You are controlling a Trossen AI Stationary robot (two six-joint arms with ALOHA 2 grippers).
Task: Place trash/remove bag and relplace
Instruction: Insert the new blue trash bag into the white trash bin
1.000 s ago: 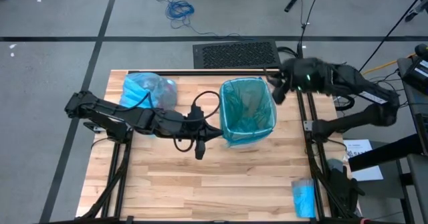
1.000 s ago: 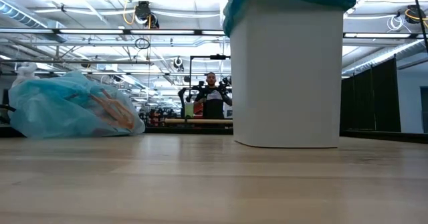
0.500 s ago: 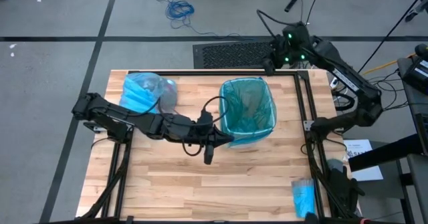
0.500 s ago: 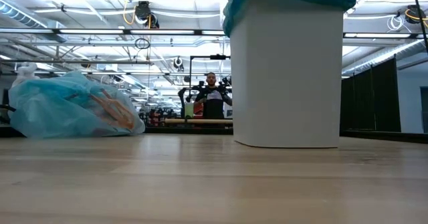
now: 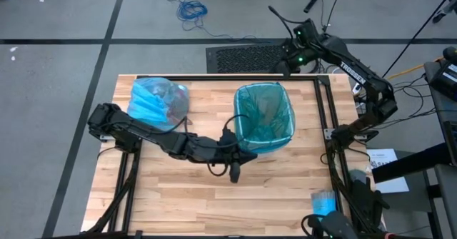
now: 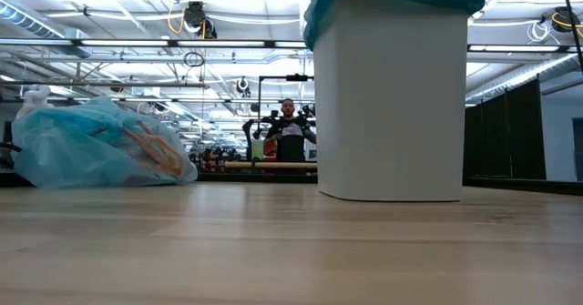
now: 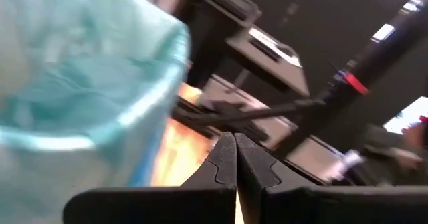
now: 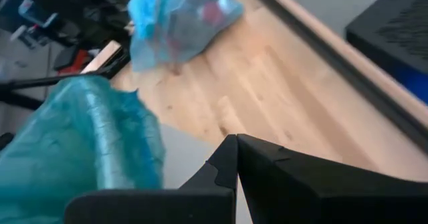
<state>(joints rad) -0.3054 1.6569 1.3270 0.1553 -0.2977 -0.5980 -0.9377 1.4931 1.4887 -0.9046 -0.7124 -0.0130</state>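
The bin (image 5: 265, 120), lined in teal-green, is the landmark. The bag (image 5: 157, 98), seemingly with trash inside, lies well to its left. The left gripper (image 5: 235, 172) sits clenched, empty, by its near-left corner, the nearer of the 2; the right gripper (image 5: 285, 68) is clenched beyond its far-right corner.

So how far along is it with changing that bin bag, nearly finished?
It looks nearly done. The light blue bag lies filled with trash at the table's far left, and the white bin wears a fresh teal liner. Nothing is in hand: the left gripper and right gripper have their jaws shut and hold nothing. I can't see anything left to do.
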